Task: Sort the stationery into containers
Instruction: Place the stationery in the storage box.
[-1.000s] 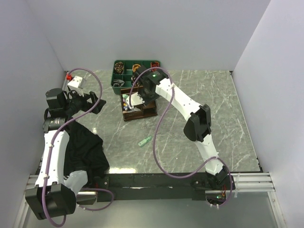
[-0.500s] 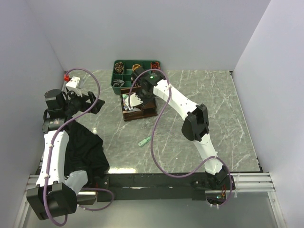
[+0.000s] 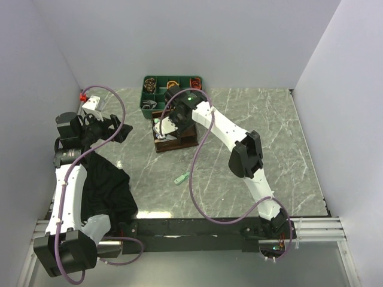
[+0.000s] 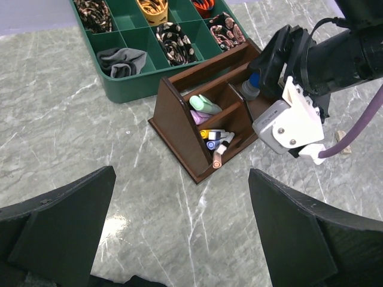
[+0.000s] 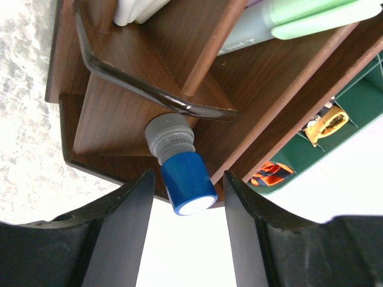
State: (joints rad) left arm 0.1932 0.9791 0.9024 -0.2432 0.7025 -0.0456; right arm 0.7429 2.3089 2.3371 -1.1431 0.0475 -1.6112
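In organiser (image 5: 119, 119), grey cylinder (image 5: 179, 164) w/ blue cap, judged light, rigid & slick, best taken at its ribbed collar, is flanked untouched by parted jaws of right gripper (image 5: 188, 186).

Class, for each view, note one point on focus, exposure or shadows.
Top external: even light, no hard shadows around the dark brown wooden organiser. Left wrist: black gripper fingers blurred, organiser sharp. Right wrist: blue-capped grey cylinder crisp, background below blown white.
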